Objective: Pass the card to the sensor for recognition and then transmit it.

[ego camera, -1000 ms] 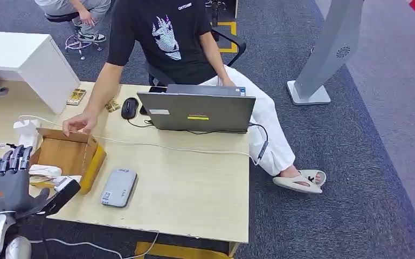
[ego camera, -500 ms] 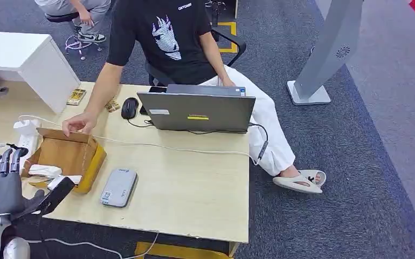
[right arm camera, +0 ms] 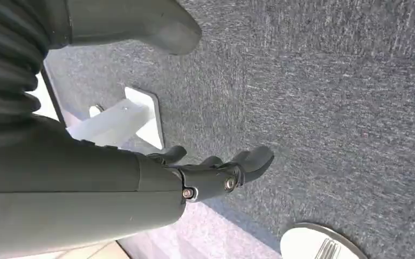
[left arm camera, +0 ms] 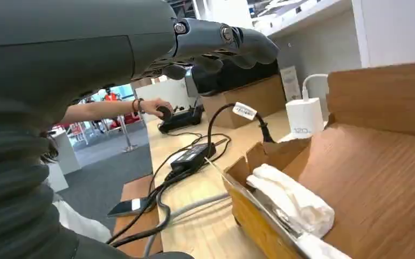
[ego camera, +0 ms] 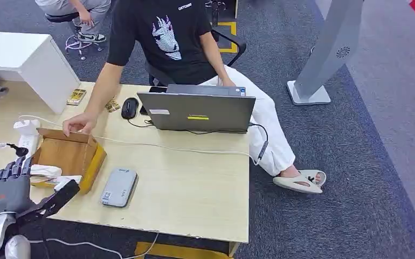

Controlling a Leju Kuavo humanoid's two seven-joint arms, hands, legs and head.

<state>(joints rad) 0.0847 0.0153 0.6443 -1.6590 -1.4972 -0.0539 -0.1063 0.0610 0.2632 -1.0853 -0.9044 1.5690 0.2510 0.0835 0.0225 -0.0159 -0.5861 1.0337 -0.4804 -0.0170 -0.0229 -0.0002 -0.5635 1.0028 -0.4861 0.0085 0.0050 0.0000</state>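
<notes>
One risk: the left hand [ego camera: 8,191], fingers loosely spread and holding nothing, hovers beside the box [ego camera: 68,154], and with no card I can make out, it may grab tissue [left arm camera: 291,197] instead; the right hand [right arm camera: 216,172] hangs empty, fingers loosely curled.

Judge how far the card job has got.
Done: nothing yet; no card lies at the grey sensor. In hand: the left hand hovers empty beside the box of white items. Left: grasp a card, show it to the sensor, pass it on. The right hand hangs empty.
</notes>
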